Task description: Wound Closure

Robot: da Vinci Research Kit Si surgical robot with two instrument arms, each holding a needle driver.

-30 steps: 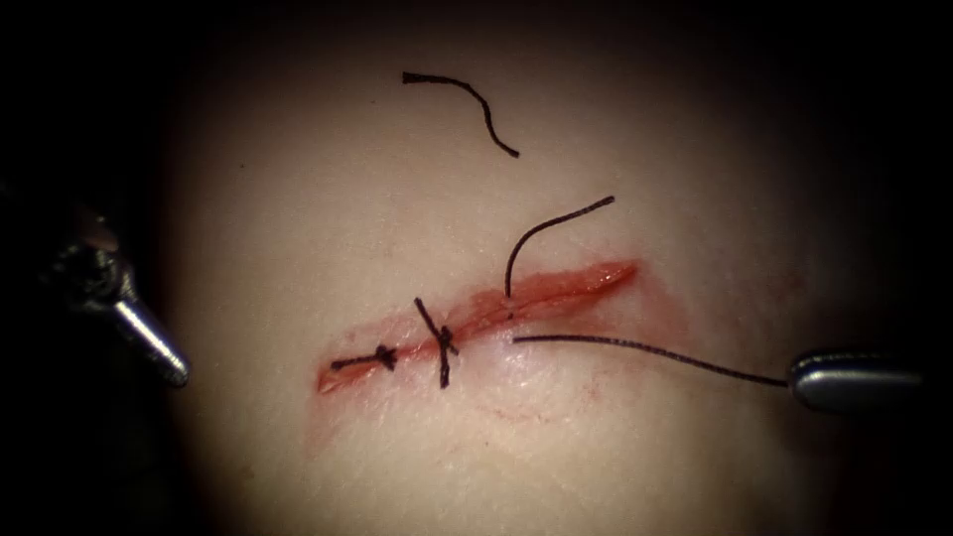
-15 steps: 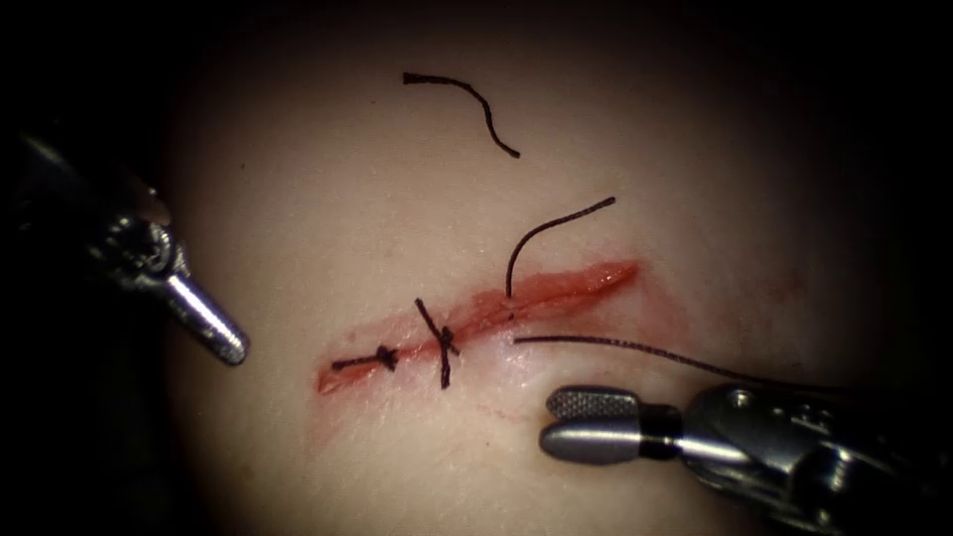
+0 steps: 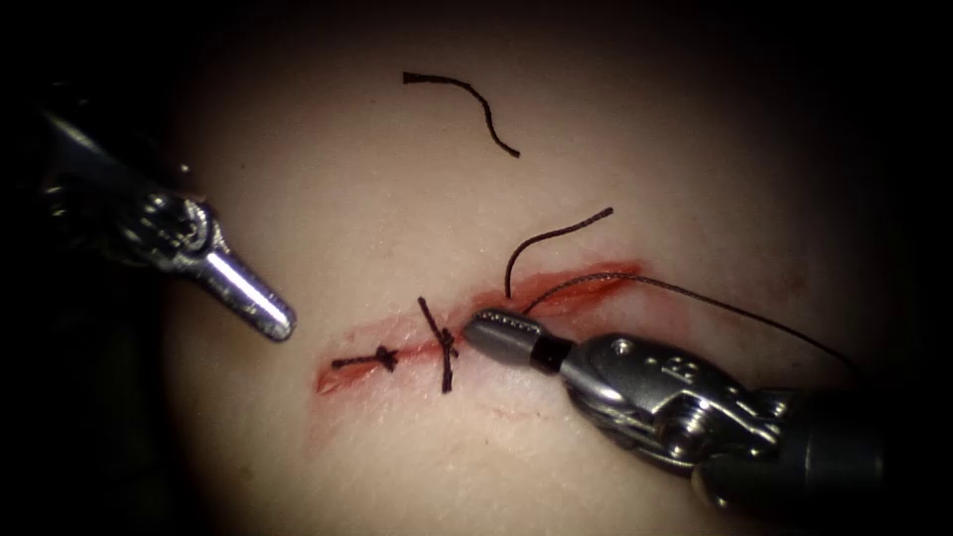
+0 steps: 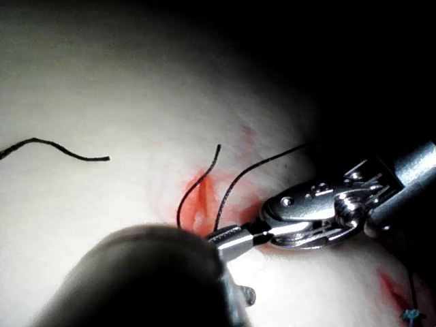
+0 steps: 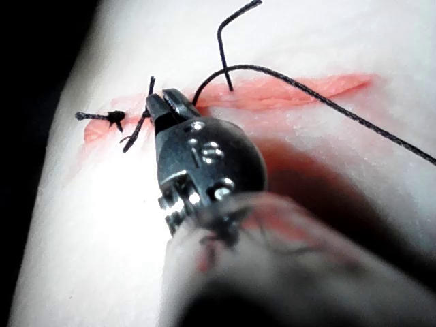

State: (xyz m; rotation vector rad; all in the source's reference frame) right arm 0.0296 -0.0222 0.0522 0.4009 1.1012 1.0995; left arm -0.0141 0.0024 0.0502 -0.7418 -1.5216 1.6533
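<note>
- Fingers of the left tool (image 3: 260, 310) sit pressed together, holding nothing, over bare tissue (image 3: 328, 199) left of the cut (image 3: 476, 316).
- Two knotted stitches (image 3: 442, 342) cross the cut's left part; they are dark and stubby.
- Right tool (image 3: 486, 328) lies at the cut's middle, its ridged fingers closed; the thread (image 3: 695, 295) runs from their tip, though I cannot tell for sure that they pinch it.
- From the right wrist view the thread (image 5: 327, 95) arcs over the red cut (image 5: 272, 95), beside an upright tail (image 5: 223, 48).
- One loose thread piece (image 3: 467, 99) lies curled on pale tissue above.
</note>
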